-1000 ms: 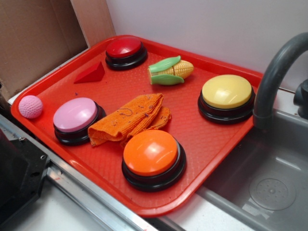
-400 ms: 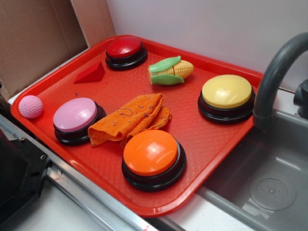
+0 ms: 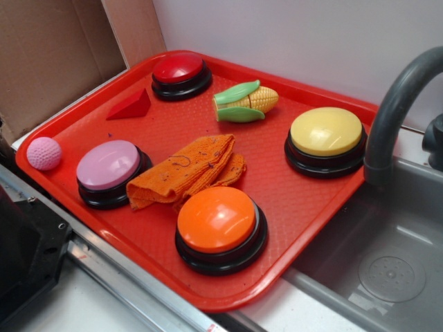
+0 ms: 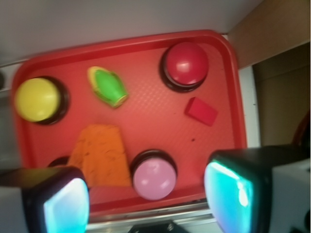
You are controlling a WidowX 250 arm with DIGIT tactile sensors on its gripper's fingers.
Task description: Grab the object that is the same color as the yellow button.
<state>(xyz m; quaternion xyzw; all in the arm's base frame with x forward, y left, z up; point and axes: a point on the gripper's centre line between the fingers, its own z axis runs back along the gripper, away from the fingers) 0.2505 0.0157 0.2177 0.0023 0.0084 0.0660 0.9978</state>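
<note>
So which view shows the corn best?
Exterior: the corn is sharp there, yellow kernels and green husk both clear. The wrist view shows it from above, blurred, mostly green husk with a thin yellow edge.

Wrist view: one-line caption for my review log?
Open gripper high above red tray; toy corn lies beside yellow button.

White wall (image 3: 291, 34) behind, plain, evenly lit. Cardboard panel (image 3: 48, 55) at left, wooden board (image 3: 135, 28) leaning beside it. Grey sink (image 3: 387, 256) at right (round drain visible), dark curved faucet (image 3: 398, 104) arching over it. Metal rail (image 3: 131, 280) along front edge. Soft light, faint shadows.
</note>
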